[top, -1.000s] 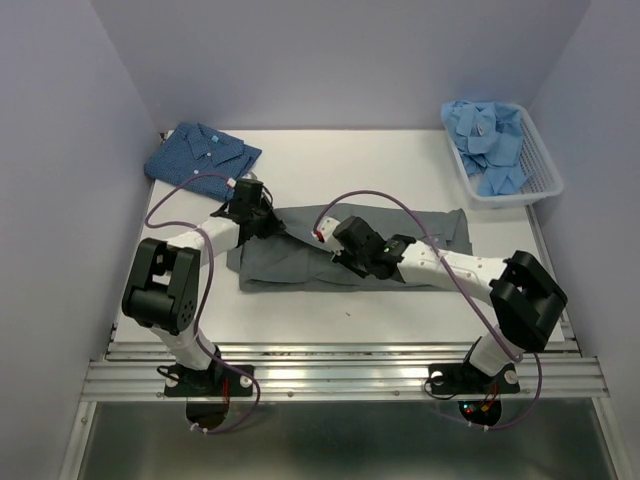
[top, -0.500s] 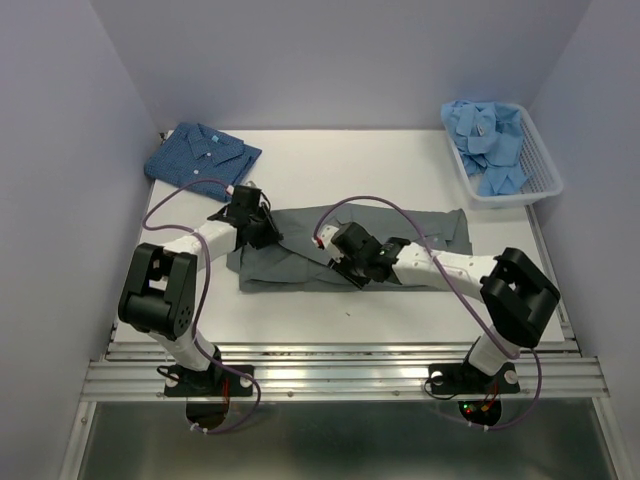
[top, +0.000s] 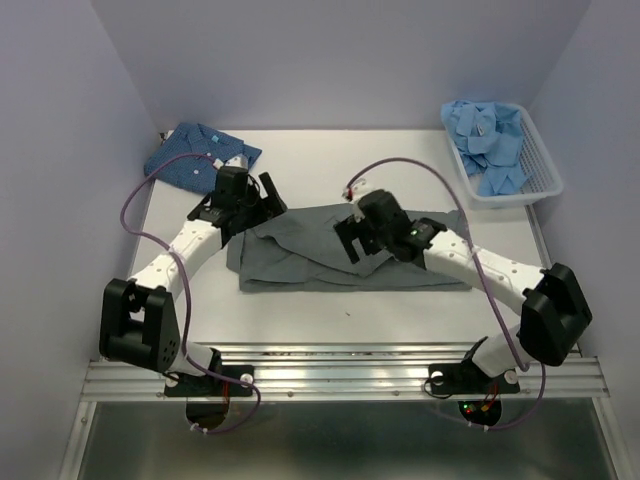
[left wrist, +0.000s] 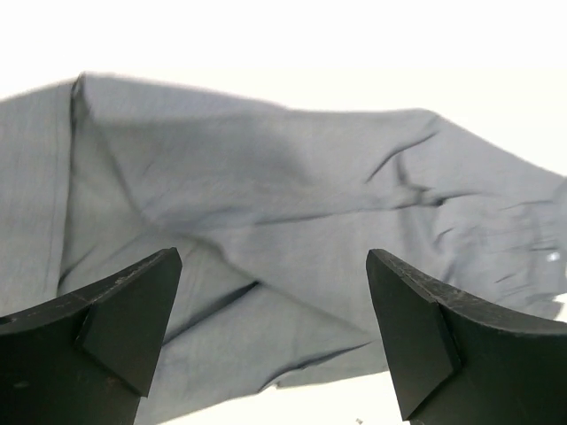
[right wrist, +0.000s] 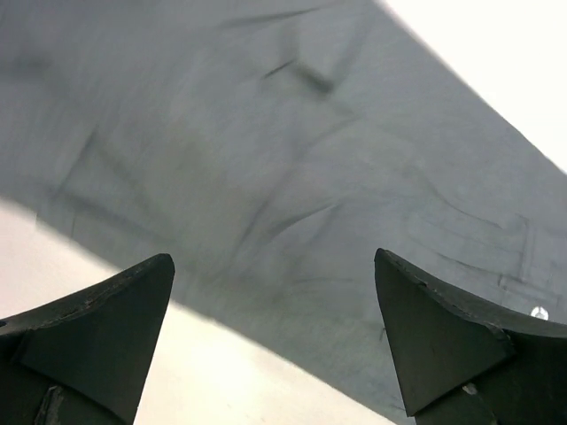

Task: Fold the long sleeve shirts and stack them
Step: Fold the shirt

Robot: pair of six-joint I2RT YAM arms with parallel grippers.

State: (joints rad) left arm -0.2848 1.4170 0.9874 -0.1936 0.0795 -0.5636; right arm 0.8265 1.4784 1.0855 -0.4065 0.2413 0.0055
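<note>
No text, label, brand, number or sign can be read anywhere in these three views.

grey shirt (top: 300,262): far edge partly under the left arm (top: 180,250) and right arm (top: 470,260) from above; cut off at the edges of both wrist views; blurred at top left in the right wrist view.
dark blue shirt (top: 190,155): print too small to read.
light blue shirts (top: 490,150): heaped in the basket (top: 548,183), number unclear.

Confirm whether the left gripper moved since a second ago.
Yes. The left gripper shifted toward the folded dark blue shirt, now open above the grey shirt.
</note>
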